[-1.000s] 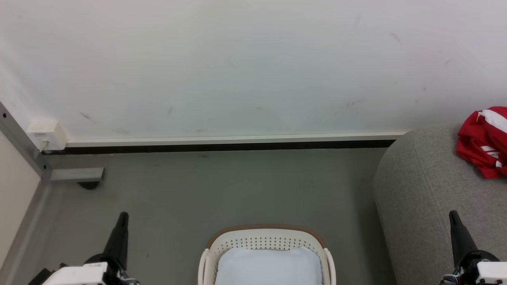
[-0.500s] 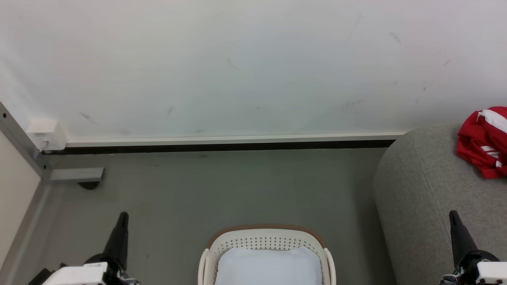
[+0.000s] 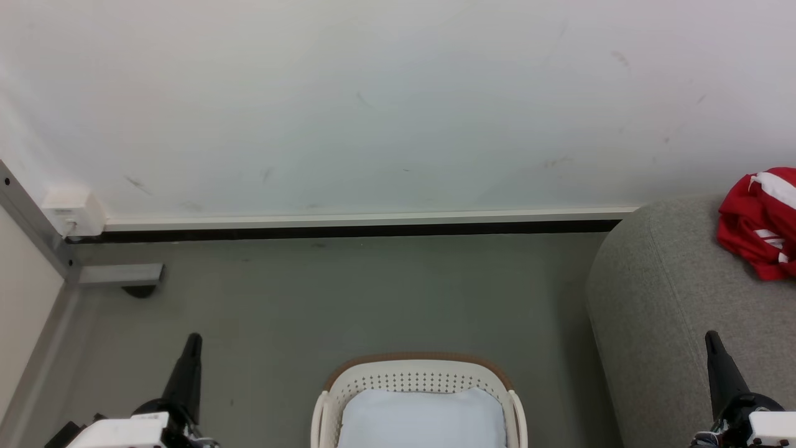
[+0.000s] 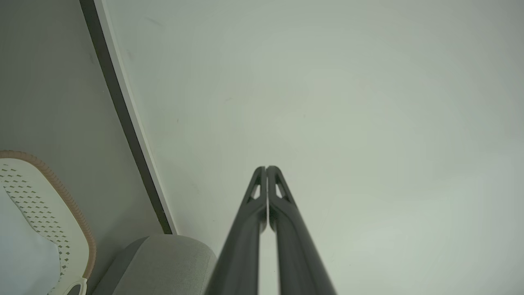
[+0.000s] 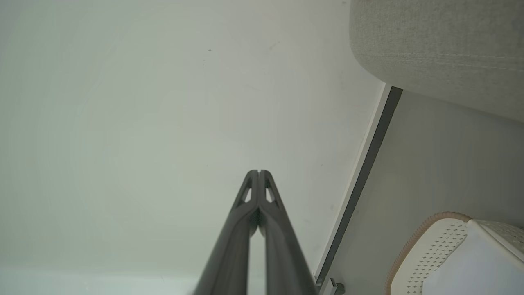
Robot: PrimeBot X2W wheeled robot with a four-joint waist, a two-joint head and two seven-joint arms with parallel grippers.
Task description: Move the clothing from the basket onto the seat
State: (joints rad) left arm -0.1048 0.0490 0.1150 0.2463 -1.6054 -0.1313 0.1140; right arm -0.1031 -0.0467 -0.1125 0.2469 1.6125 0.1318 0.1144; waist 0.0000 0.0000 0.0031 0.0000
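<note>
Clothing (image 3: 755, 230) lies farthest. Nearest, left gripper (image 3: 194, 339) and right gripper (image 3: 711, 337) press their long dark fingers together, empty. Between them, a cream-white perforated plastic basket (image 3: 416, 359) holds a pale bluish-white flat cloth (image 3: 423, 417). Open grey floor (image 3: 373, 292) reaches the wall (image 3: 373, 112). Crumpled, bright red with white stripes, it rests near the grey woven seat (image 3: 659, 298)'s far edge.

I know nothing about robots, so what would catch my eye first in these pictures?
The bright red clothing grabs the eye, bunched on the grey seat at the far right. Next comes the cream basket on the floor at bottom centre, with a pale bluish cloth lying in it. Flanking it, the left gripper and right gripper point upward, both shut.
</note>
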